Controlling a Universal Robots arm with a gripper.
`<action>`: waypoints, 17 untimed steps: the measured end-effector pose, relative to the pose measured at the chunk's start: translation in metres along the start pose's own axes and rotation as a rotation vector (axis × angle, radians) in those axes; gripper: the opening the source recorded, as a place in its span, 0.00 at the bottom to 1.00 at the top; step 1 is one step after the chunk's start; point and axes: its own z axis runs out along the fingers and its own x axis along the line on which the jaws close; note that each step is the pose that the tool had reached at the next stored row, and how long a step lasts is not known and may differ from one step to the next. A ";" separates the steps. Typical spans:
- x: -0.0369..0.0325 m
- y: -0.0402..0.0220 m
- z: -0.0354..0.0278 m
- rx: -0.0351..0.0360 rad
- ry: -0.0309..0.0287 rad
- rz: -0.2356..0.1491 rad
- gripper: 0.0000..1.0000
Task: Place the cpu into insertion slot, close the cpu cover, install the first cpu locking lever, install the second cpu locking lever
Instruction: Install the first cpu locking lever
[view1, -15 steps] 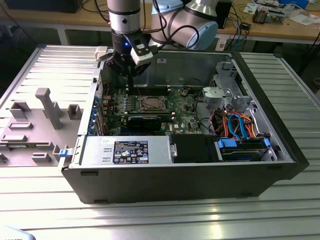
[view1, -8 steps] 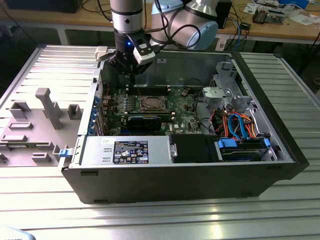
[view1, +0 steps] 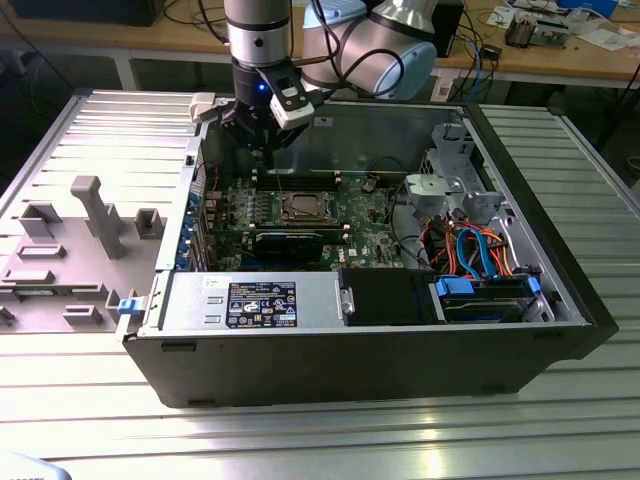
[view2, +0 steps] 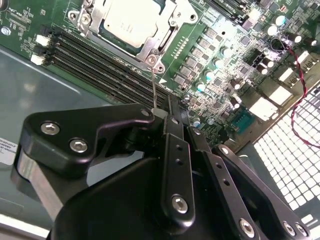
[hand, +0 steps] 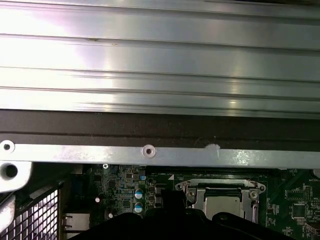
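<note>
The cpu (view2: 131, 21) lies in the insertion slot (view1: 305, 207) of the green motherboard, its silvery top showing through the cpu cover (view2: 151, 47), which lies flat over it. A thin wire cpu locking lever (view2: 153, 87) rises from the socket's corner up to my gripper (view2: 161, 112). The fingers are shut on the lever's free end. In the exterior view my gripper (view1: 262, 148) hangs above the board, toward the exterior view's left and behind the socket. In the first wrist view the cpu (hand: 225, 206) and cover (hand: 220, 187) sit just past my black gripper body (hand: 175, 222).
Long memory slots (view2: 95, 62) run beside the socket. A black card (view1: 290, 243) and the power supply (view1: 250, 300) stand in front of it. A drive cage with blue cables (view1: 480, 255) fills the exterior view's right. The case wall (hand: 150, 150) is close behind. Grey fixtures (view1: 90, 215) stand outside.
</note>
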 end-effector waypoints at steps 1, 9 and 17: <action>-0.0002 0.0000 0.0000 0.0000 0.0000 0.000 0.11; -0.0022 -0.0001 0.0001 0.0000 0.0000 0.000 0.11; -0.0041 -0.0001 0.0002 0.0000 0.0000 0.000 0.11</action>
